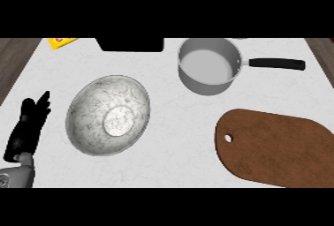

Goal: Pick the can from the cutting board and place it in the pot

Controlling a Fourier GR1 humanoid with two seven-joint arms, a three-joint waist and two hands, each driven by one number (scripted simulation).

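A brown wooden cutting board (277, 148) with a small hole near its left end lies at the lower right of the white counter; I see no can on it. A grey pot (209, 66) with a black handle (277, 63) pointing right stands at the upper middle-right, and no can shows inside it. My left hand (29, 121) rests at the far left edge, fingers straight and pointing up, holding nothing. My right hand shows nowhere in the head view.
A large speckled grey bowl (109, 114) sits left of centre, close beside my left hand. A black object (130, 44) and a yellow packet (62, 42) lie along the far edge. Dark wood flooring borders the counter on both sides.
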